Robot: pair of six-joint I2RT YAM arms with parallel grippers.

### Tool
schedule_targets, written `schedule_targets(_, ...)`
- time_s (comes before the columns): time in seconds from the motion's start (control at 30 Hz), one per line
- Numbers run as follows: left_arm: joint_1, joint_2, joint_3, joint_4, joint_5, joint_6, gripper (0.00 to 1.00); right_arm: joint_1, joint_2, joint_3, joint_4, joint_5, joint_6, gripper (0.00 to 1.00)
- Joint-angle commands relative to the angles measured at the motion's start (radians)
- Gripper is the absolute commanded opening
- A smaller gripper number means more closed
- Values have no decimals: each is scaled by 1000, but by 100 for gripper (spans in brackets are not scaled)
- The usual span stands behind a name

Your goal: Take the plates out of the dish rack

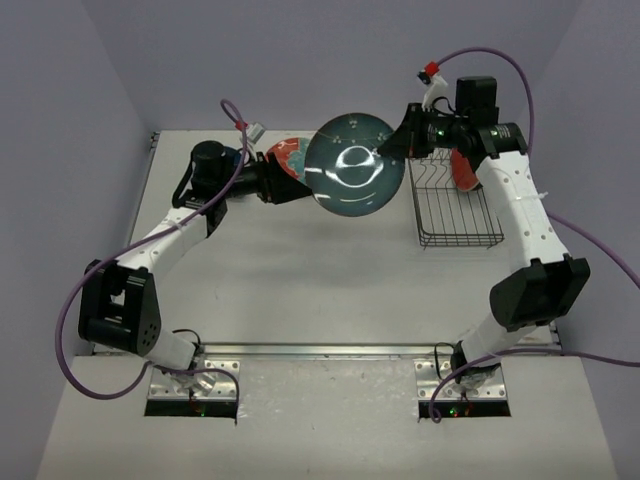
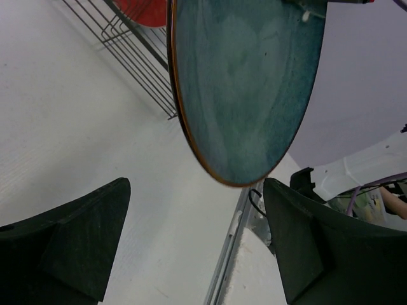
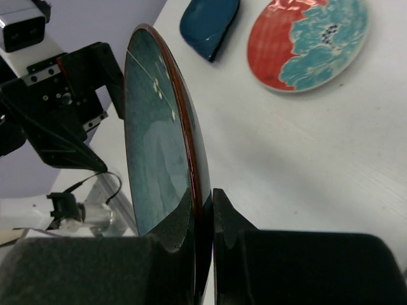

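Note:
My right gripper [image 3: 205,203] is shut on the rim of a teal-green plate [image 3: 159,152] and holds it on edge in the air; in the top view this gripper [image 1: 392,148] and the plate [image 1: 350,166] are left of the wire dish rack [image 1: 455,225]. A red plate [image 1: 463,172] stands in the rack, partly hidden by my right arm. A red-orange plate with a light-blue patterned face [image 3: 308,41] and a dark blue plate [image 3: 208,25] lie on the table. My left gripper [image 2: 197,235] is open and empty, at the left rim of the teal plate [image 2: 241,82].
In the left wrist view the rack's wires [image 2: 137,51] and the red plate [image 2: 143,9] show behind the teal plate. The table's near metal edge strip [image 1: 320,350] runs between the arm bases. Purple walls close in the back and sides.

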Motion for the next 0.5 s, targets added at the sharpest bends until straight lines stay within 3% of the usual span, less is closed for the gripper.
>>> schedule_targets(0.0, -26, 15, -10, 125, 63, -70, 77, 35, -81, -50, 210, -183, 122, 0)
schedule_targets(0.1, -30, 34, -17, 139, 66, -94, 66, 51, -88, -70, 232, -203, 141, 0)
schedule_targets(0.17, -30, 50, -21, 160, 90, -129, 51, 60, -90, -80, 243, -216, 153, 0)
schedule_targets(0.23, -30, 61, -18, 188, 114, -154, 33, 63, -86, -83, 246, -211, 157, 0)
schedule_targets(0.3, -30, 77, -11, 194, 142, -176, 6, 63, -78, -80, 241, -193, 152, 0)
schedule_targets(0.33, -29, 86, -7, 194, 151, -181, 0, 63, -72, -78, 233, -185, 147, 0)
schedule_targets(0.4, -22, 94, -7, 192, 156, -184, 0, 63, -57, -74, 209, -152, 143, 9)
schedule_targets(0.43, -15, 95, -8, 192, 155, -184, 0, 63, -52, -75, 202, -132, 139, 18)
schedule_targets(0.47, -3, 100, -8, 194, 149, -186, 0, 63, -45, -75, 189, -122, 134, 38)
